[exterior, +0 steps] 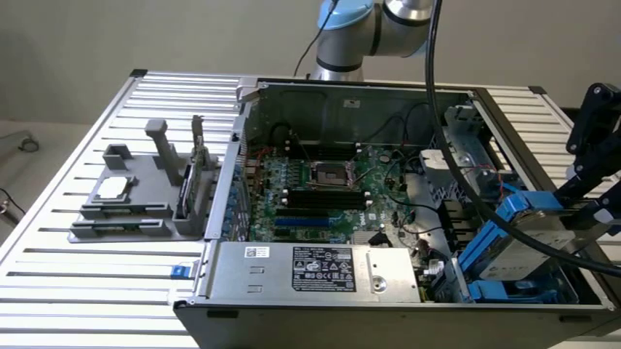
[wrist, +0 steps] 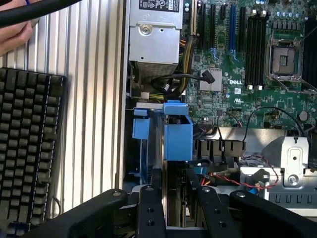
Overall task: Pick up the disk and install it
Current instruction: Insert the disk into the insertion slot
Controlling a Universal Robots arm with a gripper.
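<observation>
Wrist view — gripper (wrist: 174,181) grips disk (wrist: 177,139) edge-on.

In the wrist view the disk (wrist: 176,134) is seen edge-on, so its label is hidden, and its near end is covered by the fingers (wrist: 151,198) of the gripper (wrist: 173,173) — their bases are cut off by the picture's edge. A keyboard (wrist: 25,148) and a hand (wrist: 10,37) are cropped likewise, the hand also crossed by a black cable (wrist: 29,10). By the case's (exterior: 388,327) wall on the exterior view's right, the disk is partly covered by a black cable too; the arm (exterior: 359,29) is cut off by the upper edge, and the print on the silver box (exterior: 252,280) cannot be read.
</observation>
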